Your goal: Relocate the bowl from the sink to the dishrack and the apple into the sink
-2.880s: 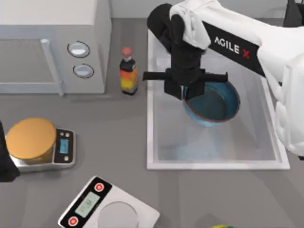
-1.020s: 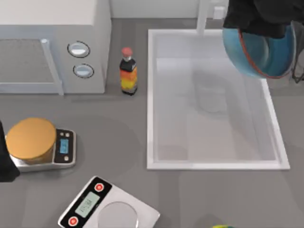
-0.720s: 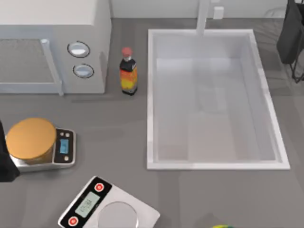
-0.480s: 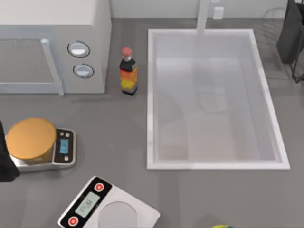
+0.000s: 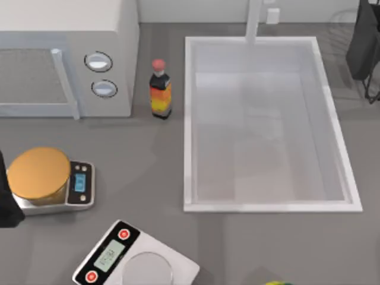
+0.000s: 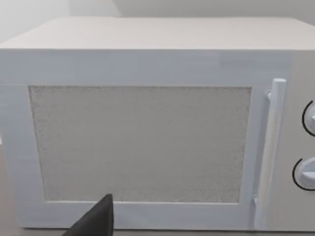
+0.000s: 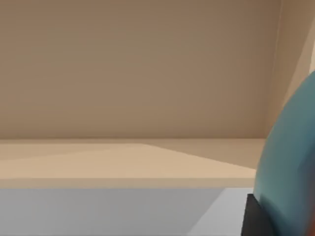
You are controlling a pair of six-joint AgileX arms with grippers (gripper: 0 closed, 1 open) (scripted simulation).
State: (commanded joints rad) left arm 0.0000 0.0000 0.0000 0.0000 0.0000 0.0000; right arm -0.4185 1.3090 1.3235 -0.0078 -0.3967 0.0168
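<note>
Beige wall backs the bowl (image 7: 290,162) in my right wrist view, where its glossy blue side curves up close to the camera. My right fingers (image 7: 256,219) show as a dark block pressed against it, so I judge them closed on the bowl and carrying it off to the right of the sink (image 5: 189,119), clear of the basin.

It looks stiff and smooth — a glazed shell that won't give under pressure but could slide if squeezed on its curved wall. I'd judge it moderately heavy for its width and breakable if dropped. The thin rim is the sensible place to pinch, one finger inside and one outside, and it wants setting down gently between the wires rather than letting go from a height.

Those wires, the dishrack (image 5: 339,21), show faintly at the counter's far right corner beside a black bulky thing (image 5: 363,41). The apple half of the job I take as not yet done.

Further out on the grey counter (image 5: 148,166) stand a small bottle (image 5: 160,89), a microwave (image 5: 65,59), a scale carrying an orange disc (image 5: 38,173) and a second scale (image 5: 135,258). My left fingers (image 6: 96,221) are parked facing the microwave door — whether they are open or closed I cannot tell.
</note>
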